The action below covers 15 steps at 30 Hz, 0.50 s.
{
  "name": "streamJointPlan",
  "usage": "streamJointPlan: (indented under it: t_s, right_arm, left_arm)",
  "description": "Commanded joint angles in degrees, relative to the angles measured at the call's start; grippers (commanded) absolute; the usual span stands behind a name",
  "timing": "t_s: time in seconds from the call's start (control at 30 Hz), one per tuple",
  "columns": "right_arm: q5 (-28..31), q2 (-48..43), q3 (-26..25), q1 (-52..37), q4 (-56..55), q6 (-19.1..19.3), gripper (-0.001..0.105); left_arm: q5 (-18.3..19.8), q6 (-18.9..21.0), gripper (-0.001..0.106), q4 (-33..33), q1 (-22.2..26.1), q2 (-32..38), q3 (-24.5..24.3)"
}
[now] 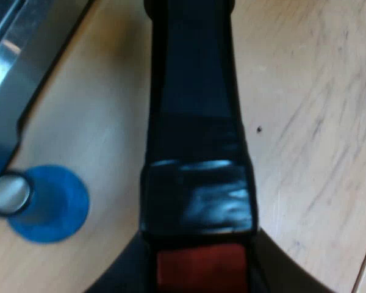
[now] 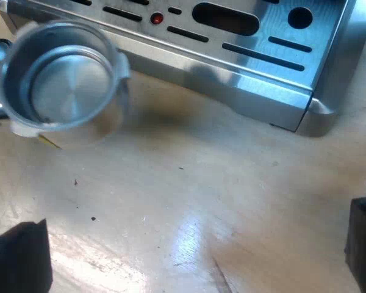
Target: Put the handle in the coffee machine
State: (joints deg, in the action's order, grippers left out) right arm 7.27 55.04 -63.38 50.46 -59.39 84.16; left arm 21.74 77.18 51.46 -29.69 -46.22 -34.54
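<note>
The holder's dark handle [image 1: 195,122] runs straight away from my left gripper [image 1: 198,268], which is shut on it close to its red end [image 1: 200,268]. The handle hides most of the fingers. In the right wrist view the holder's round metal basket [image 2: 58,79] hangs a little above the wooden table, just in front of the espresso machine's slotted drip tray [image 2: 232,43]; the basket looks empty. My right gripper [image 2: 189,262] is low over the table, apart from the basket, open with nothing between its fingers [image 2: 21,256].
A blue tamper [image 1: 49,204] stands on the table beside the machine's metal base [image 1: 18,67], close to the handle. A small red dot [image 2: 157,18] sits among the drip tray's slots. Bare wooden table [image 2: 189,183] lies between my right gripper and the machine.
</note>
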Motion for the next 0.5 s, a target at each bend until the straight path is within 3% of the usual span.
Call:
streamJointPlan:
  t_s: [0.03, 0.17, 0.33, 0.37, 0.5]
  right_arm:
    - [0.1, -0.6, -0.6, -0.2, 0.1, 0.9, 0.105]
    - [-1.5, -0.6, -0.6, 1.5, 1.4, 1.5, 0.105]
    - [1.1, -0.6, -0.6, 5.8, 4.3, 1.5, 0.105]
    - [5.6, -0.6, -0.6, 9.7, 6.6, 1.1, 0.105]
    - [12.3, -0.5, -0.6, 15.1, 9.0, -1.0, 0.105]
  left_arm:
    - [0.8, -0.4, 0.0, 0.7, 2.4, 2.7, -0.6]
    - [0.8, -0.4, 0.0, 3.0, 6.0, 5.1, -0.6]
    - [0.8, -0.7, 0.0, 5.1, 9.1, 7.2, -0.6]
    - [0.8, -0.7, 0.0, 5.1, 9.4, 7.4, -0.6]
    - [-0.1, -2.1, 0.0, 7.8, 12.0, 8.2, -0.6]
